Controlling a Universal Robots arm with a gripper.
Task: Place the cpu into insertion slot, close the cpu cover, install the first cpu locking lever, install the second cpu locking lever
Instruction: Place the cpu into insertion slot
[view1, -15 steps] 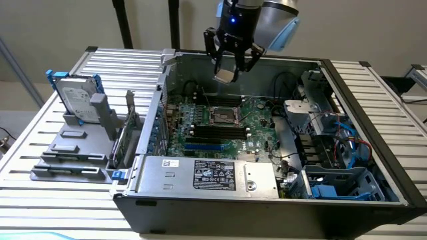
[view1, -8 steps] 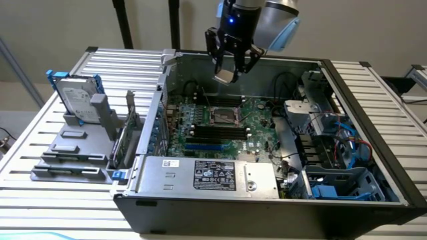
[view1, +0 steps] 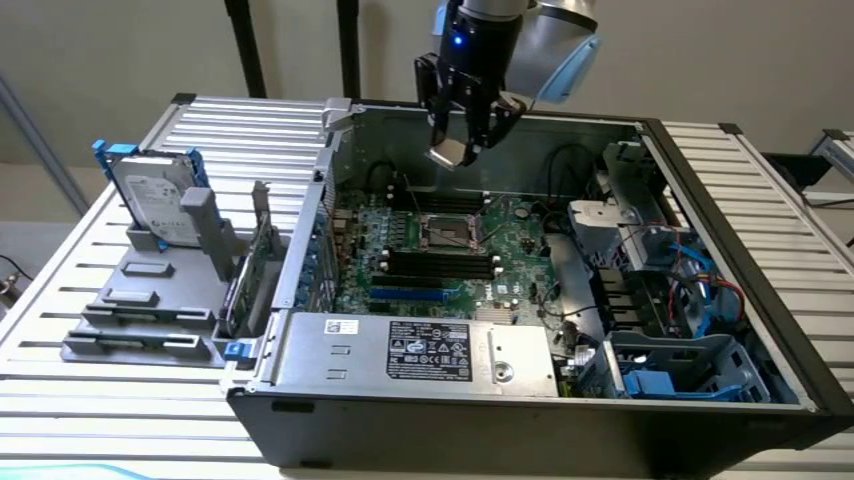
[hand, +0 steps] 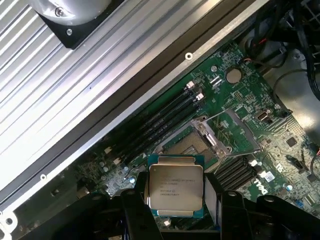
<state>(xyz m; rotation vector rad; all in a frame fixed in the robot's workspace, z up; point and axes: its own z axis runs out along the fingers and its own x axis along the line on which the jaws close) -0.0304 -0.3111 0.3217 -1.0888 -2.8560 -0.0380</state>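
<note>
- Silver-grey metal tops the chip, a flat square with fine print across its face and a thin green edge showing round the metal plate.
- In the exterior view the chip looks pale and hangs tilted, with one corner lowest.
- The jaws are clenched on the chip, with a dark finger against each of two opposite edges and the printed face left bare.
- The step in hand looks like the first one, placing the chip. The socket lies bare with its dark centre showing. In the wrist view the cover frame seems swung back off the socket, so nothing is closed yet.
- In the exterior view the chip hangs at about twelve o'clock of the socket, up near the rim of the computer case. It is well apart from the green circuit board.
- By my judgement, seating it calls for the chip to be level, squared to the socket's sides and lowered straight with no sideways push. The contacts there are probably delicate.
- Long black memory slots lie at six o'clock of the socket, just beside it.
- The case rests on a slatted metal table.
</note>
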